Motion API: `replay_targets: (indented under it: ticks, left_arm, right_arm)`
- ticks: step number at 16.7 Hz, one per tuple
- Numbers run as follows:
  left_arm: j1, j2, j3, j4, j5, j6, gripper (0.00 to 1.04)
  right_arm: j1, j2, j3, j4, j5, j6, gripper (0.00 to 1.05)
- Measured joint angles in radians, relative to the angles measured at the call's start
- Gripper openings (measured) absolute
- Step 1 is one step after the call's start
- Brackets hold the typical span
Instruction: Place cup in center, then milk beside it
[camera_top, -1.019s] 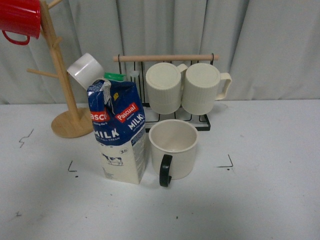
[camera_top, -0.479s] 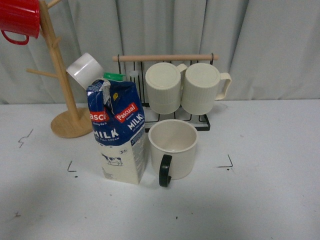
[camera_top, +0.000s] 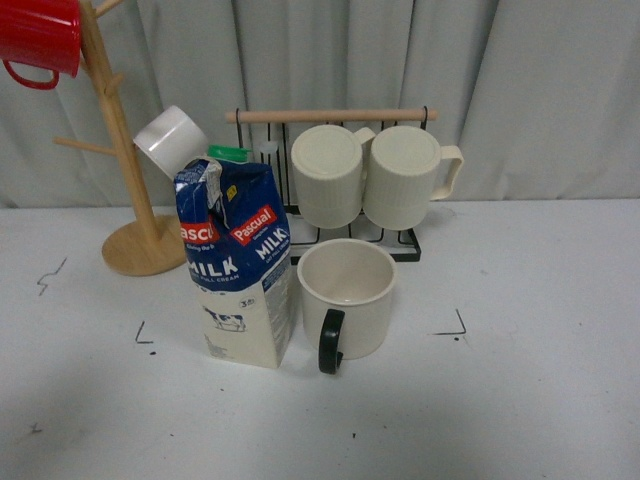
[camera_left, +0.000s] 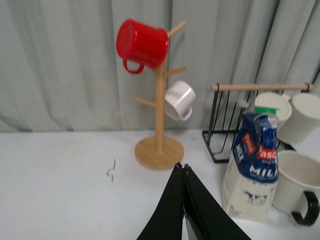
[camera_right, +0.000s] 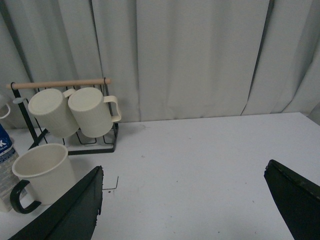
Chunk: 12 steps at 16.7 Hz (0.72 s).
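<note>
- Cup (camera_top: 347, 296) upright on white tabletop (camera_top: 540, 400), open mouth up, black handle turned toward the camera; inside the center (camera_top: 400, 345), between the black corner marks (camera_top: 455, 326).
- Milk (camera_top: 238, 264) upright just beside cup, on its left in front view; carton and mug very close, contact not clear (narrow gap or none, hard to tell). Green cap (camera_top: 229, 153) on top, spout flap torn open.
- Wire rack (camera_top: 330, 230) with wooden bar behind cup; two ribbed cream mugs (camera_top: 370, 175) lying on their sides in it, bottoms toward camera.
- Wooden mug tree (camera_top: 135, 235) at back left, near the curtain (camera_top: 520, 90); red mug (camera_top: 38, 38) on an upper peg, small white mug (camera_top: 170, 140) on a lower one.
- Left gripper (camera_left: 183, 172): black fingers pressed together to a point, nothing between them; above bare table, well apart from milk and from the mug tree's base.
- Right gripper (camera_right: 182, 197): fingers spread wide at both picture edges, nothing held; cup and rack off to one side, bare table between the fingers.
- Neither arm visible in front view.
</note>
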Motion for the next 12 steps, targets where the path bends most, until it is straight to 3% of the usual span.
replay_targets:
  ticks: [6,9,12]
  left_arm:
    - [0.000,-0.121,-0.022,-0.097,0.000,0.000,0.02]
    - [0.000,-0.286,-0.022,-0.282,0.000,0.000,0.02]
    - [0.000,-0.291,-0.022,-0.283,0.000,0.000,0.02]
  right_arm:
    - [0.000,0.000,0.000,0.000,0.000,0.000,0.98]
    - [0.000,0.000,0.000,0.000,0.000,0.000,0.98]
    - [0.000,0.000,0.000,0.000,0.000,0.000,0.98]
